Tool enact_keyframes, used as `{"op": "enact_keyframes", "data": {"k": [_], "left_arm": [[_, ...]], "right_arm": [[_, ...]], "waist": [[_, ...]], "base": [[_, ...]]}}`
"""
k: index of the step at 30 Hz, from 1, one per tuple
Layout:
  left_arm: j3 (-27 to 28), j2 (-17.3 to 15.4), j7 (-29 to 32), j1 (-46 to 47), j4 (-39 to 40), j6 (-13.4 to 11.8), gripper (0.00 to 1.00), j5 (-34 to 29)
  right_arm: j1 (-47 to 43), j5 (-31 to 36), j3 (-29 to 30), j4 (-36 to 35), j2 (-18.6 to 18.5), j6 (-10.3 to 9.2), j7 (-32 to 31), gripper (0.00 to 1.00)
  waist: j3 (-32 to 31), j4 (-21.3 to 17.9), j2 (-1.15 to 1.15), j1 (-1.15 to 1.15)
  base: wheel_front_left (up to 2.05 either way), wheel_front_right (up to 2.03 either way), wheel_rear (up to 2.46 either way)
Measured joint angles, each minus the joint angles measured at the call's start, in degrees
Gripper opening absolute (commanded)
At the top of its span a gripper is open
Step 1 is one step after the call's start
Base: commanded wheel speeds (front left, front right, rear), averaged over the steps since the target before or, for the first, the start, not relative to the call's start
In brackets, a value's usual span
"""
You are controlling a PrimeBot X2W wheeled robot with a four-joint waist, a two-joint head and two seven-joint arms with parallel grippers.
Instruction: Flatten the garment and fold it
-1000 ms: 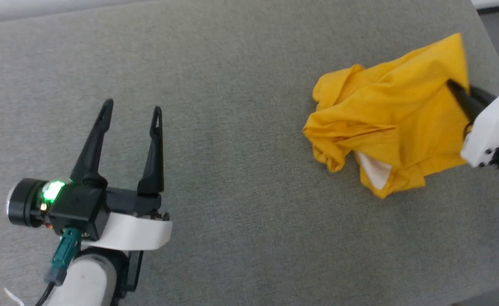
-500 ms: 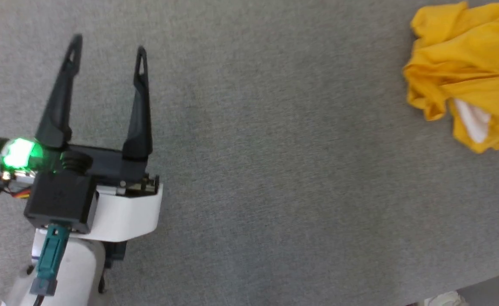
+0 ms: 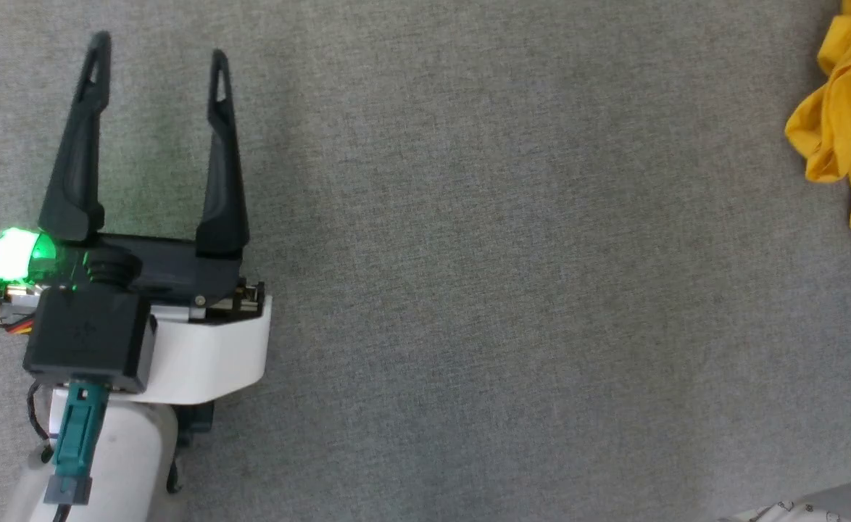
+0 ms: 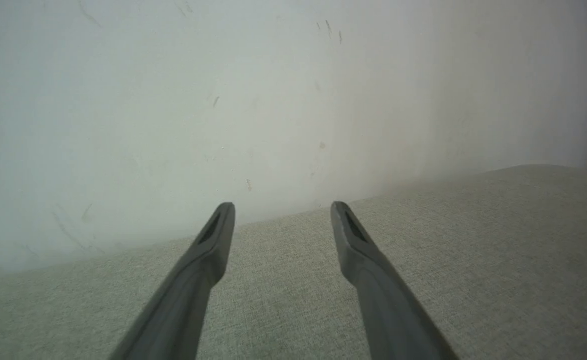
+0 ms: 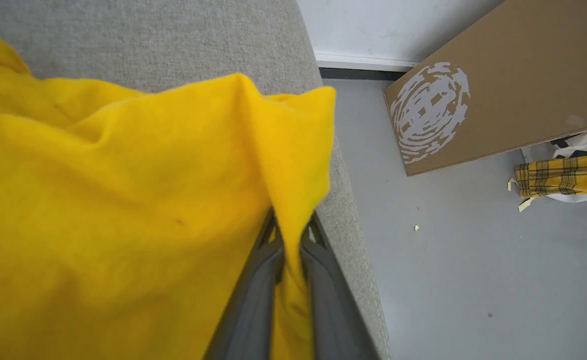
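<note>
The garment (image 3: 842, 123), a bright yellow T-shirt, lies crumpled at the right edge of the head view, a white patch peeking out of its folds. In the right wrist view the garment (image 5: 113, 200) covers the left half, and my right gripper (image 5: 289, 232) is shut on a raised fold of it near the table's edge. My left gripper (image 3: 156, 56) stands open at the far left of the head view over bare grey cloth, far from the garment. The left gripper (image 4: 282, 210) holds nothing in the left wrist view.
The grey fabric-covered table (image 3: 483, 290) spreads between the left gripper and the garment. A white wall (image 4: 223, 100) stands past its far edge. Off the table's right side are grey floor (image 5: 473, 260), a leaning brown board (image 5: 498, 80) and a plaid cloth (image 5: 563, 175).
The head camera has swung left, so the garment has slid to the picture's right edge and the right gripper has left the picture. The left gripper stays open.
</note>
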State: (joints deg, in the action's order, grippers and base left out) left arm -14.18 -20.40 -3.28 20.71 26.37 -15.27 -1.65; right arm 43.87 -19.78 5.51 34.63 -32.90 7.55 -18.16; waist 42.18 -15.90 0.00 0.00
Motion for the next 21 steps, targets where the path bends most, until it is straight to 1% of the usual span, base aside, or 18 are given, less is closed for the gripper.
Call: {"op": "enact_keyframes", "data": {"k": [1, 2, 6, 10, 14, 15, 17, 21], "left_arm": [[0.04, 0.05, -0.03, 0.00, -0.01, 0.00, 1.00, 0.03], [0.08, 0.18, -0.45, 0.00, -0.03, -0.10, 1.00, 0.04], [0.38, 0.34, -2.88, -0.01, -0.42, -0.56, 1.00, 0.18], [0.68, 0.70, -5.82, -0.13, -1.18, -0.90, 1.00, 1.49], [1.01, 1.49, -7.21, -0.97, -2.01, -1.04, 1.00, 3.30], [1.35, 2.37, -7.78, -1.85, -2.78, -1.51, 1.00, 5.00], [1.47, 2.89, -8.06, -2.33, -3.23, -1.59, 1.00, 5.86], [1.44, 4.15, -9.46, -4.28, -5.12, -1.83, 1.00, 8.49]], "right_arm": [[0.27, 0.19, 0.02, 0.47, 0.00, 0.00, 0.21, 0.91], [0.53, 0.25, 0.08, 0.88, 0.00, 0.00, 0.45, 1.00], [1.09, 1.29, 0.44, 1.99, -0.09, 0.00, 1.15, 1.00], [1.36, 1.60, 0.64, 2.71, -0.10, 0.00, 1.71, 1.00], [1.32, 1.59, 0.88, 2.78, -0.10, 0.00, 2.43, 1.00], [1.10, 1.51, 1.09, 2.37, -0.12, 0.00, 3.30, 1.00], [0.70, 1.26, 1.33, 2.01, -0.08, 0.00, 3.75, 1.00], [-2.65, -0.47, 1.96, -1.16, 0.45, 0.00, 6.20, 1.00]], "waist": [[0.12, 0.02, 0.00, 0.00], [0.13, 0.04, 0.00, 0.00], [-0.65, 0.16, 0.00, 0.00], [-2.18, 0.36, 0.00, 0.00], [-3.77, 0.58, 0.00, 0.00], [-5.07, 0.79, 0.00, -0.01], [-5.78, 0.93, 0.00, 0.00], [-9.00, 1.61, 0.00, -0.01]], "base": [[0.00, 0.00, 0.00], [0.00, 0.00, 0.00], [0.00, 0.00, 0.00], [0.00, 0.00, 0.00], [0.00, 0.00, 0.00], [0.00, 0.00, 0.00], [0.00, 0.00, 0.00], [0.00, 0.00, 0.00]]}}
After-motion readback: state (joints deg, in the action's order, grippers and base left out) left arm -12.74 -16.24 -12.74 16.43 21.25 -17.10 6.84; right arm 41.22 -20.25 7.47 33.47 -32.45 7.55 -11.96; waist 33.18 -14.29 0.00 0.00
